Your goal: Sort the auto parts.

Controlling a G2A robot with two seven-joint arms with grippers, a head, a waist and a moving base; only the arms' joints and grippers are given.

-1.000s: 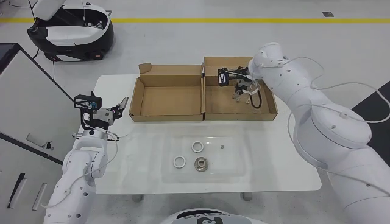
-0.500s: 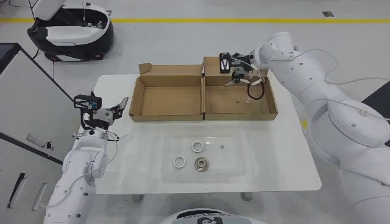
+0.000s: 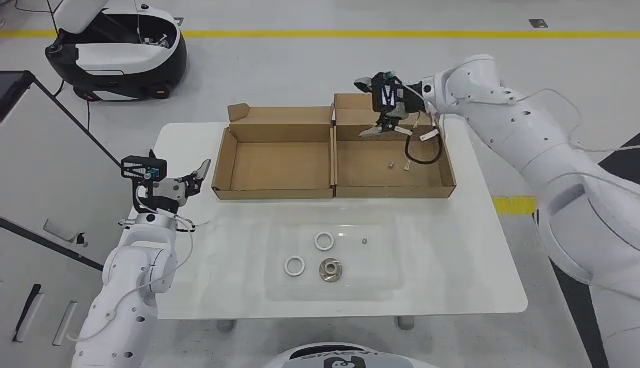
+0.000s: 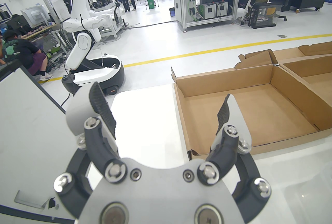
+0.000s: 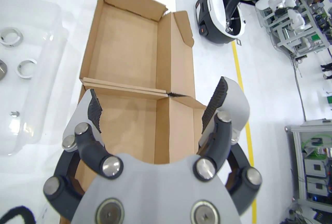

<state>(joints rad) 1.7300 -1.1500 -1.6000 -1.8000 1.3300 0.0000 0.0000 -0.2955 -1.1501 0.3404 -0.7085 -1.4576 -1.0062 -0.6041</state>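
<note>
Your right pincer (image 3: 382,128) gapes empty above the far wall of the right brown cardboard box (image 3: 370,175). Your left pincer (image 4: 163,93), equally open and empty, sits well left of that box; two silver metal rings (image 3: 324,240) lie in a clear tray.

The white table (image 3: 470,258) bears a clear tray (image 3: 385,268); beyond the tray sit 2 open cardboard boxes (image 3: 272,163), touching.
</note>
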